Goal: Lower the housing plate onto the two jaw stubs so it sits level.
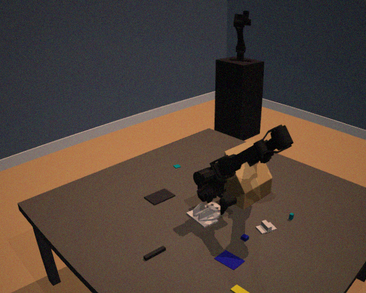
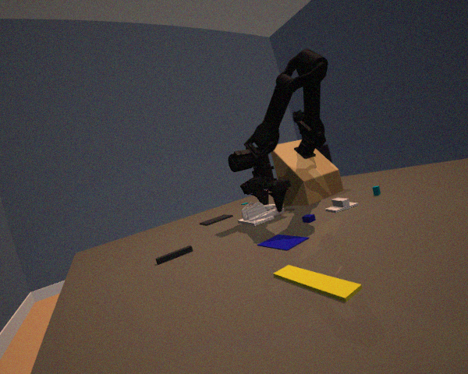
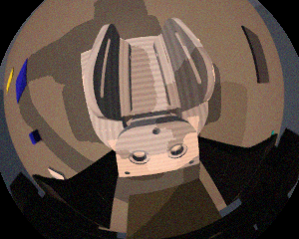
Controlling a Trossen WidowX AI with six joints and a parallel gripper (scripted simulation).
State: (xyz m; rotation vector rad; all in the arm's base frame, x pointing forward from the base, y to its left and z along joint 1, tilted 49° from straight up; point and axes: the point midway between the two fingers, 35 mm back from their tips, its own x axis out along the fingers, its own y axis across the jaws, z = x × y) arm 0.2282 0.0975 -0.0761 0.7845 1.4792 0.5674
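Observation:
The housing plate (image 3: 156,143) is pale, with two ringed holes, and lies across the near ends of the two jaws in the wrist view. The left jaw (image 3: 107,75) and right jaw (image 3: 191,75) stand up side by side on the white base (image 3: 86,61) (image 1: 204,224) (image 2: 255,222). My gripper (image 3: 155,146) (image 1: 215,206) (image 2: 273,207) is shut on the housing plate, one dark finger at each side, low over the base. The jaw stubs and pins under the plate are hidden. Whether the plate touches them or sits fully level cannot be told.
A tan angular block (image 1: 257,189) (image 2: 320,181) stands behind the gripper. A small white stepped part (image 1: 266,227) (image 2: 340,204), blue cube (image 1: 244,237) (image 2: 308,218) and blue sheet (image 1: 229,260) (image 2: 283,242) lie nearby. A dark slab (image 1: 159,196) (image 2: 216,220) lies left.

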